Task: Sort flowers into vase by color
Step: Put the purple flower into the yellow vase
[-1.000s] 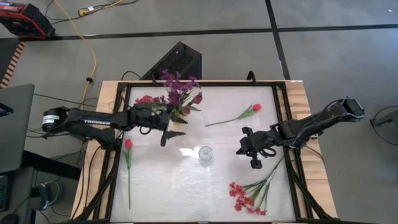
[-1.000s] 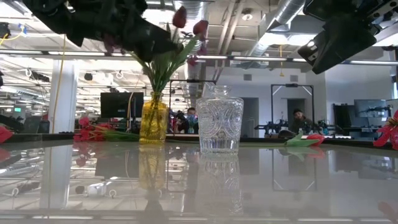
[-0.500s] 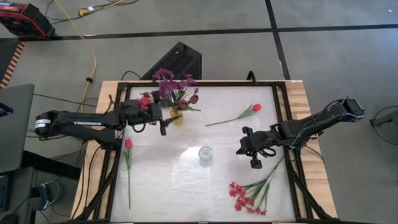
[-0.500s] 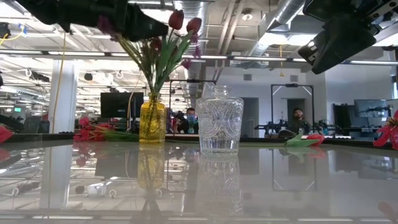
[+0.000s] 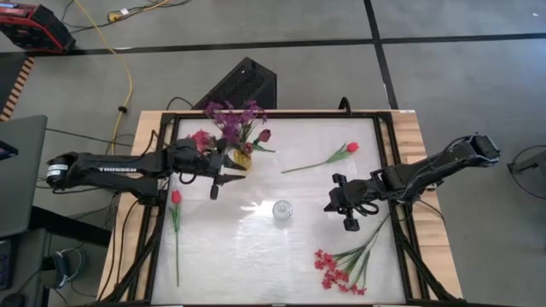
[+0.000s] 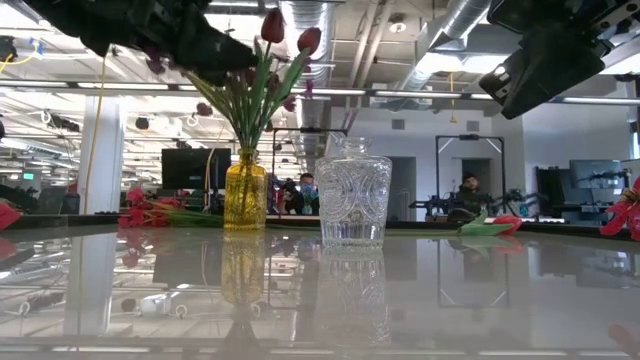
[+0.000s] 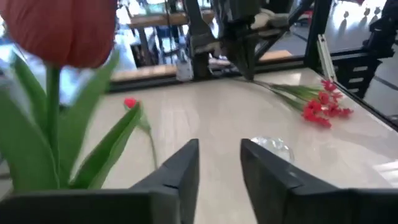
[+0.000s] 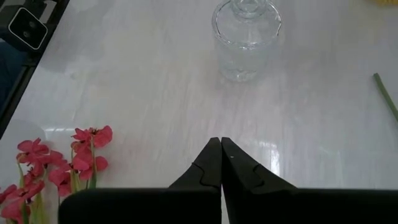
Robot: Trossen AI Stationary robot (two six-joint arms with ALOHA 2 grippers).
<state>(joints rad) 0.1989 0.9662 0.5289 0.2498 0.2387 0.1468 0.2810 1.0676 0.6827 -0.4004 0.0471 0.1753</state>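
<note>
Hovering upper left beside the yellow vase (image 5: 241, 159), your left gripper (image 5: 223, 177) shows parted, empty fingers; your right gripper (image 5: 338, 207) waits clenched.

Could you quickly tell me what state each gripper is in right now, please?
Left gripper: open with a narrow gap, holding nothing, beside the yellow vase.
Right gripper: closed, empty, hovering over the table.

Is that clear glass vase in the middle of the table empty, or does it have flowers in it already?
Empty. The clear glass vase stands upright with no stems inside; some of the flowers in view stand in the yellow vase beside it.
</note>
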